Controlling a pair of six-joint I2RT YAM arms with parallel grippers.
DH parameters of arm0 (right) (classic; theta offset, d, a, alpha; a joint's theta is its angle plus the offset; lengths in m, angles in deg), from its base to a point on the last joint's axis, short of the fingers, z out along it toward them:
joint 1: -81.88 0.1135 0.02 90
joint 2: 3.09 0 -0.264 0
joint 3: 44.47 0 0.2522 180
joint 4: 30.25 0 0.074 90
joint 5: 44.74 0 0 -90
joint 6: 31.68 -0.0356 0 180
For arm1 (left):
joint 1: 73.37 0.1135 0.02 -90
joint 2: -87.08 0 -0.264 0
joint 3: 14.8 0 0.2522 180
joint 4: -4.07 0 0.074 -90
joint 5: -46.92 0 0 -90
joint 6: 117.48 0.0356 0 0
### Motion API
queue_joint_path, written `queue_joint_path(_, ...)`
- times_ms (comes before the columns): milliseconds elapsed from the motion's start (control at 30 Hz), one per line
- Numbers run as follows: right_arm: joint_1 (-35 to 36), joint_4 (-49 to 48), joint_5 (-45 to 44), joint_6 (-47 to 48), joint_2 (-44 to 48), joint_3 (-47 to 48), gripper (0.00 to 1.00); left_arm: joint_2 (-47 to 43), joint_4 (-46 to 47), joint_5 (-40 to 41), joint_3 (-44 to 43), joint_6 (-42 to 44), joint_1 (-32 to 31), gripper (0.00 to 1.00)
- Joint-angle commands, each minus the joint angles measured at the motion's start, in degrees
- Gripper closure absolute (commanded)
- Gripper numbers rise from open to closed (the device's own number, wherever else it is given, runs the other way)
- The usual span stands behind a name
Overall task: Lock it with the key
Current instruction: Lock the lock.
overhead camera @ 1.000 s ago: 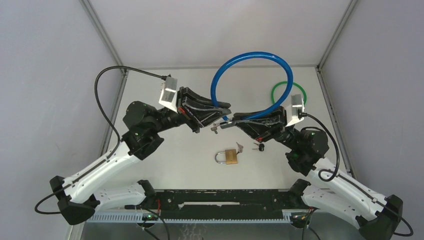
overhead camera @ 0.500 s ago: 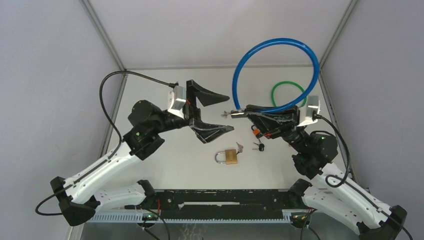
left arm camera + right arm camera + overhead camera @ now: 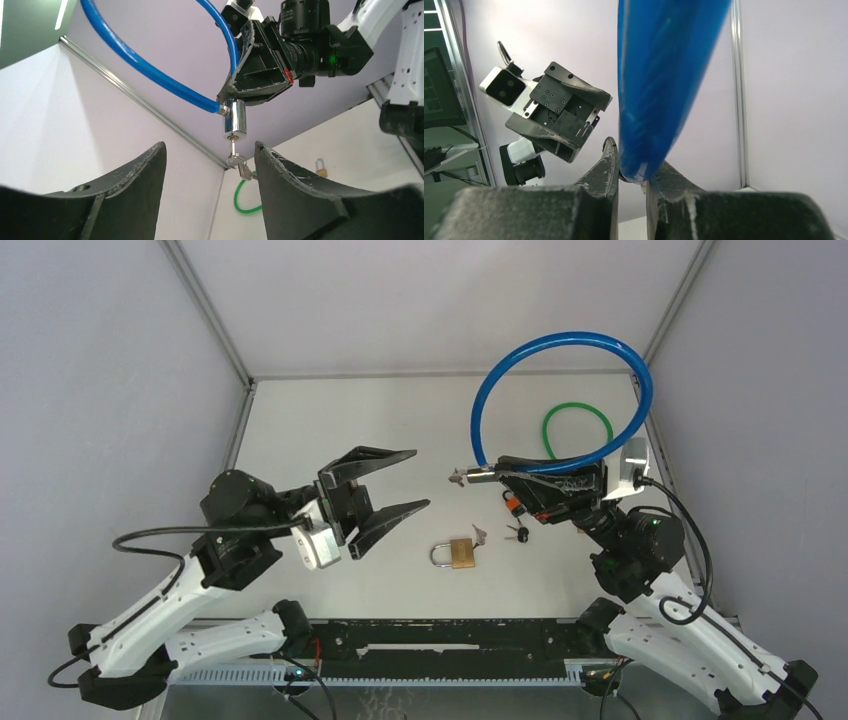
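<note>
Since a second ago the left gripper (image 3: 420, 478) has backed off from the key (image 3: 458, 478) and swung down toward its own side of the table (image 3: 330, 420), and its jaws now sit wide apart with nothing in them. The right gripper (image 3: 500, 472) is pinched narrow on the blue cable lock (image 3: 560, 340), holding it up in the air, loop arching overhead. The key sticks out of the lock's silver barrel (image 3: 234, 120), well clear of the left fingers. A brass padlock (image 3: 460, 553) lies flat on the table between the arms.
</note>
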Motion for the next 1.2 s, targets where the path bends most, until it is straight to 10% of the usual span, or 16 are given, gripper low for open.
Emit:
queue_joint_path(0, -0.27, -1.95, 0.34, 0.12, -0.15, 2.53, 1.00, 1.92, -2.97, 3.44, 1.41, 9.71, -2.51, 0.32)
queue_joint_path(233, -0.14, -1.31, 1.40, -0.05, -0.90, 3.44, 1.00, 6.84, -2.93, 5.93, -0.70, 3.44, -3.35, 0.39)
queue_joint_path(733, -0.20, 1.07, 2.19, 1.41, 0.81, 3.44, 1.00, 9.05, -1.65, 8.90, -2.38, -5.06, -4.06, 1.00)
queue_joint_path(1167, -3.21, -1.13, 12.55, 1.53, -0.01, 3.44, 1.00, 13.09, -6.11, -12.32, -9.23, -51.53, -0.06, 1.00)
